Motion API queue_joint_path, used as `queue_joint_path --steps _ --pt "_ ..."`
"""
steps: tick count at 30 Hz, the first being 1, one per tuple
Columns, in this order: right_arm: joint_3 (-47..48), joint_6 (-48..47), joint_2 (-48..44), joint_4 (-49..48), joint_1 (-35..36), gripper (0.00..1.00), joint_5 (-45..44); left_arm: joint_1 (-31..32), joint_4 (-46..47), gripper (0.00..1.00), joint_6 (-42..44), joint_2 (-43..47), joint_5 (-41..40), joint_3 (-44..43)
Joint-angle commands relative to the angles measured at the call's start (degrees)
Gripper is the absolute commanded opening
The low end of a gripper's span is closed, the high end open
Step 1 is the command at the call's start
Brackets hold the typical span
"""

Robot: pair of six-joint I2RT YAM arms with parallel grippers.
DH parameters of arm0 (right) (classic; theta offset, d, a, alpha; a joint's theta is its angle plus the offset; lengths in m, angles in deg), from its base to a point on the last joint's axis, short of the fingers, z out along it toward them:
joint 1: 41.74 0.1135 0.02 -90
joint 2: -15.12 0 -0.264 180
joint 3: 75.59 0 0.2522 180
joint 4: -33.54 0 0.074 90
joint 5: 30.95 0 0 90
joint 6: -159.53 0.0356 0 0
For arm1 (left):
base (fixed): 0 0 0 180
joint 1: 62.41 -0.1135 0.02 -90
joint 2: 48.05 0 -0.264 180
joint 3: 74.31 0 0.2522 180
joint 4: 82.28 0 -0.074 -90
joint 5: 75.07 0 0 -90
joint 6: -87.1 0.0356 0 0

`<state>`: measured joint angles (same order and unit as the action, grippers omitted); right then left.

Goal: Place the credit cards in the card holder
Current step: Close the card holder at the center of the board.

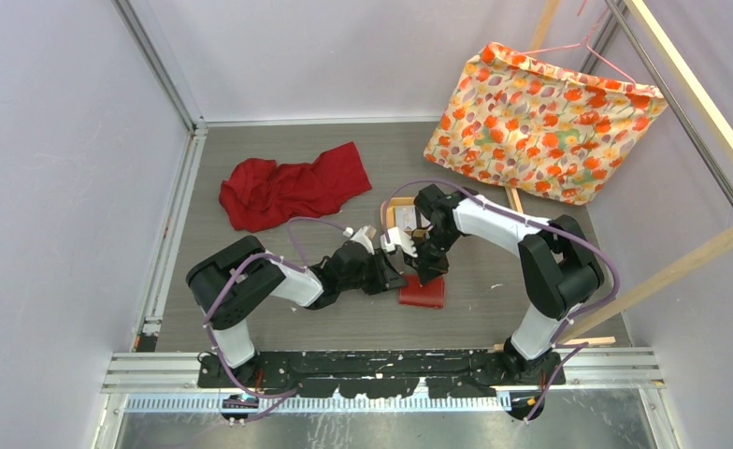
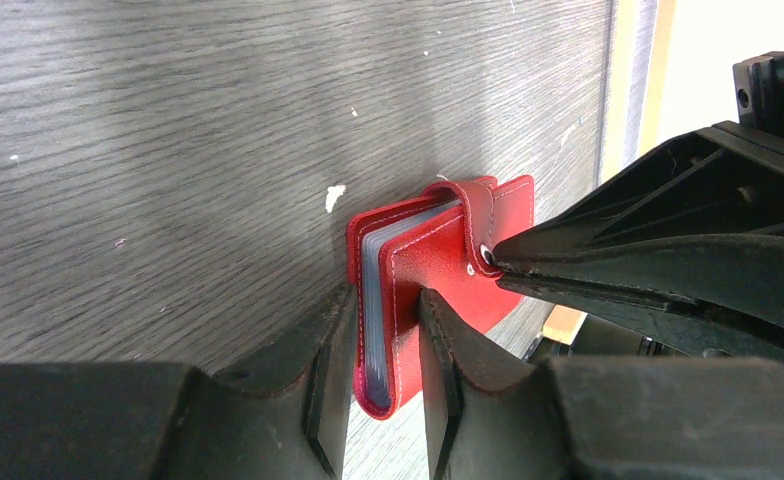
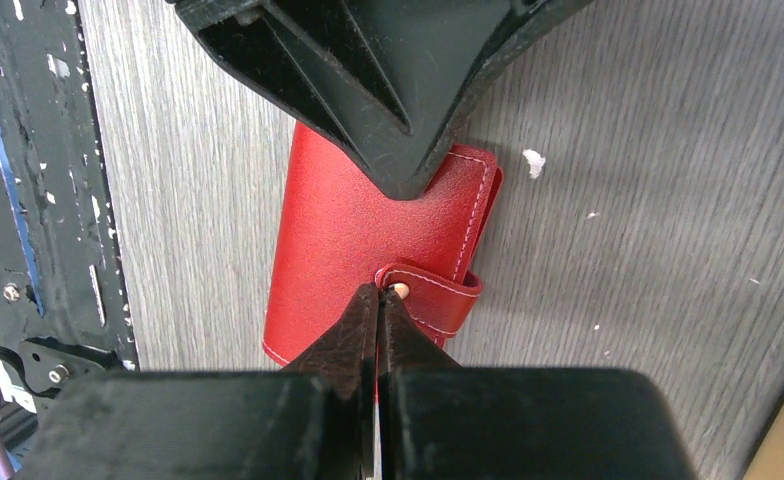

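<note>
My left claw, reaching low, pinches the card holder. My right claw, pressed together, points down onto its snap tab.

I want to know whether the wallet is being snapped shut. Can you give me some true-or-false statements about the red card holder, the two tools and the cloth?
1. The card holder lies folded, its snap tab wrapped round onto the cover. True.
2. The right tool is spread wide open. False: its fingers are pressed together, with the tip at the tab's snap.
3. The left tool has one finger on each side of the card holder's edge. True.
4. The red cloth covers the card holder. False: it lies apart from the card holder, farther back on the left.
</note>
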<state>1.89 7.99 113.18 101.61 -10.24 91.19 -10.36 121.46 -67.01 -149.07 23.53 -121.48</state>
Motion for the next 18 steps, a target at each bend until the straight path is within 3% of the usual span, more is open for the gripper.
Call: queue_joint_path --steps 1,18 --pt "-1.4 -1.08 -1.92 2.46 0.99 0.01 0.03 0.15 -5.94 0.3 1.5 0.63 -1.92 1.21" --pt "-4.46 3.07 -2.32 -1.85 4.39 0.01 -5.39 0.15 -4.8 0.34 1.16 3.56 -2.62 2.86"
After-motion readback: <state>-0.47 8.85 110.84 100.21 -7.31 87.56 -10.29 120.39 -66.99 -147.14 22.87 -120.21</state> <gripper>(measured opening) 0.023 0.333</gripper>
